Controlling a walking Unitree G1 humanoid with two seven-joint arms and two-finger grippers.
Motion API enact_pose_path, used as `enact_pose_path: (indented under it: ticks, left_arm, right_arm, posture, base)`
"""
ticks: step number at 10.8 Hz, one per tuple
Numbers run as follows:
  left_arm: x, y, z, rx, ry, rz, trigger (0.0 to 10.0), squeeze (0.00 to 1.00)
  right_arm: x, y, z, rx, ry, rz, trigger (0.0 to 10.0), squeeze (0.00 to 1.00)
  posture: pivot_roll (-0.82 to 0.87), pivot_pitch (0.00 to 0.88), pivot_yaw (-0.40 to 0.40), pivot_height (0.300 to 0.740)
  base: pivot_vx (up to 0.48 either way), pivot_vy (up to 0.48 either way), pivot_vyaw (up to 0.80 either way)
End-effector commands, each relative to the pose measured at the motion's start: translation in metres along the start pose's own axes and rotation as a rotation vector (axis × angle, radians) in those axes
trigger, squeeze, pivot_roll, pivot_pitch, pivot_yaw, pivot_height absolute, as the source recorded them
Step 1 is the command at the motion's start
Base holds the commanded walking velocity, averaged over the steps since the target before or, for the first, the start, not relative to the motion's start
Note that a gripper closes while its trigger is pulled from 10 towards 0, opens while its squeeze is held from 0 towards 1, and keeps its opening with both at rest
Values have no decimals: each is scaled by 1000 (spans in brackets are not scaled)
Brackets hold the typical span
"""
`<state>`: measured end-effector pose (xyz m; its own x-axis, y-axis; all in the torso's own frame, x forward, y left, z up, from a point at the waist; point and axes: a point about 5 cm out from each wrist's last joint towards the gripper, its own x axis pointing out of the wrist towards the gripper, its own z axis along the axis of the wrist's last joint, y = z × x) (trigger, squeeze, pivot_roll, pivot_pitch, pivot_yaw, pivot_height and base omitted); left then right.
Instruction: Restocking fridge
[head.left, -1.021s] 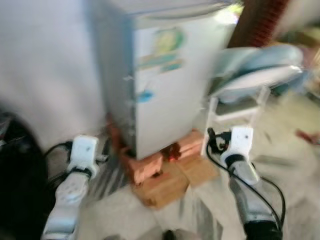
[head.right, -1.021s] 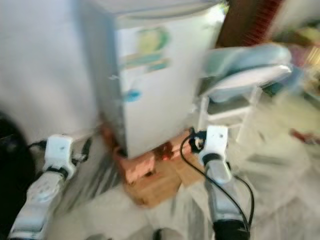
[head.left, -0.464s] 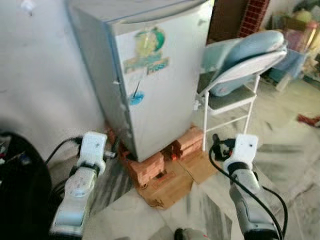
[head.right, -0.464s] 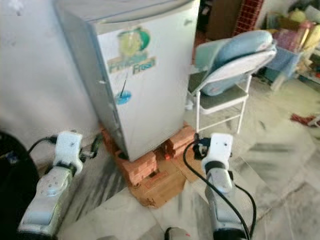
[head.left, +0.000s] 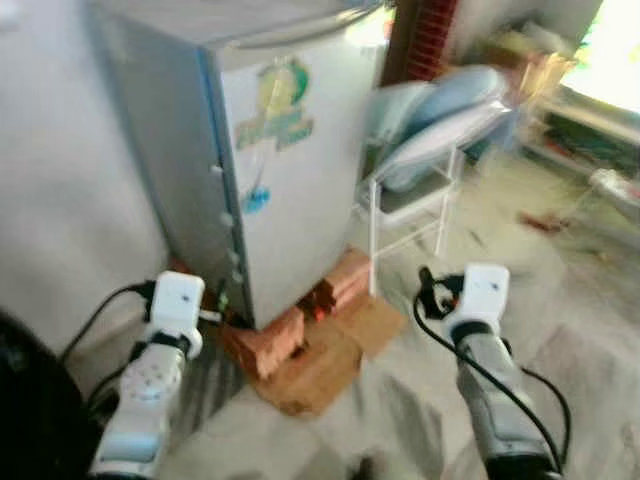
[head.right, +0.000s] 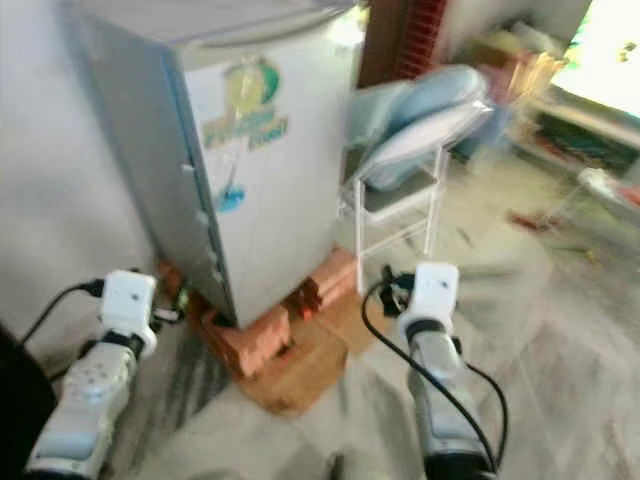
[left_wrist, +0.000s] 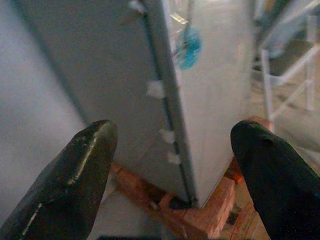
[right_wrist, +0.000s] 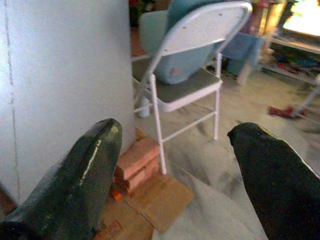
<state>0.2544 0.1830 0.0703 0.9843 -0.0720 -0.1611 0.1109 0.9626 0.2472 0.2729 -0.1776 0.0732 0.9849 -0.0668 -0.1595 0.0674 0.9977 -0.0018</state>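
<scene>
before the closed fridge (head.left: 290, 160) on bricks (head.left: 262, 345), left claw (left_wrist: 172, 165) and right claw (right_wrist: 175, 175) hang spread, empty.

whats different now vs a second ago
The camera swung to the robot's right: the small silver fridge on red bricks and the white folding chair slid left in view. Nothing was grasped or released; left claw and right claw stay open, empty.
</scene>
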Motion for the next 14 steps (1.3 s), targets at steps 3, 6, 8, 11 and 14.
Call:
enact_pose_path:
  ticks: [3, 6, 8, 11, 14]
  left_arm:
    - [5, -8, 9, 84, -38, -97, 10000, 0]
    - [6, -15, 14, 64, -73, -86, 10000, 0]
    - [3, -18, 10, -3, -51, -113, 10000, 0]
    - [1, -19, 10, 2, -53, -119, 10000, 0]
    - [-2, -19, 12, 30, -74, -123, 10000, 0]
  right_arm:
    - [5, -2, 10, -15, -22, -1, 10000, 0]
    - [6, -2, 12, -20, -37, 1, 10000, 0]
    - [6, -1, 10, -16, -23, 0, 10000, 0]
    - [7, 0, 10, -21, -25, 5, 10000, 0]
    - [6, 0, 12, -29, -36, 12, 10000, 0]
  posture:
    - [83, 37, -24, 740]
    - [85, 40, -22, 740]
    - [88, 42, -25, 740]
    - [91, 43, -33, 740]
    - [94, 49, -36, 740]
  base:
    - [475, 0, -750]
    - [275, 0, -152]
    - [0, 240, -303]
    - [0, 480, -785]
    - [0, 271, 0]
